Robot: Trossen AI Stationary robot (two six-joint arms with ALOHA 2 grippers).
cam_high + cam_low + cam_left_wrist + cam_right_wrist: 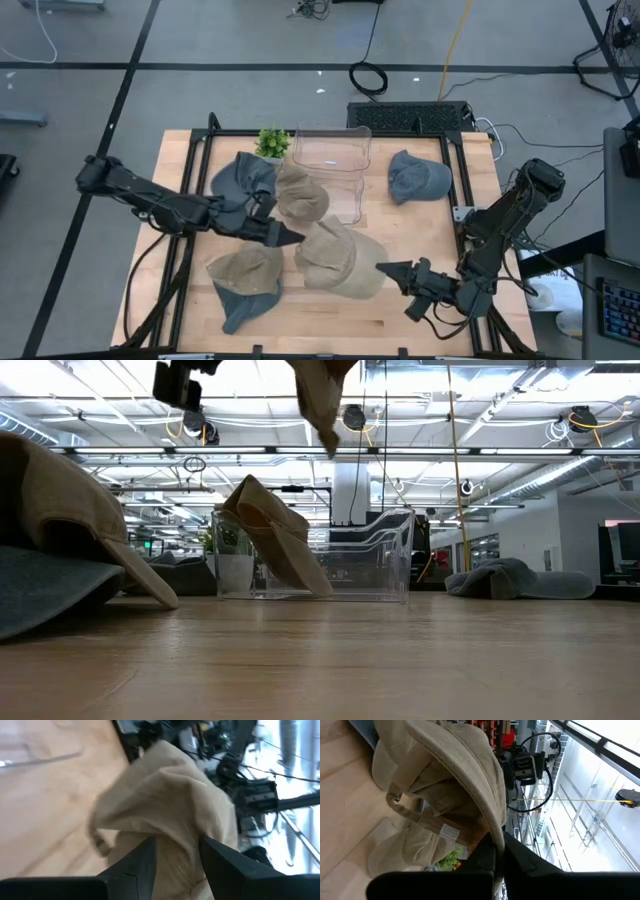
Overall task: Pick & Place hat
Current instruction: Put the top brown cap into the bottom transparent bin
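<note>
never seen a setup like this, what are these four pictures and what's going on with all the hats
This is a robot with two dark arms at a wooden table, each ending in a two-finger gripper. One picture looks straight down, one looks level across the tabletop, and two come from cameras on the wrists.

On the table lie several caps: a blue cap at the far right, a tan and blue cap near the front, and others beside a clear plastic bin and a small green plant.

The left gripper is still partly open around one edge of a tan cap above the table; the low view shows it hanging. The right gripper is shut on the same cap's other edge.
</note>
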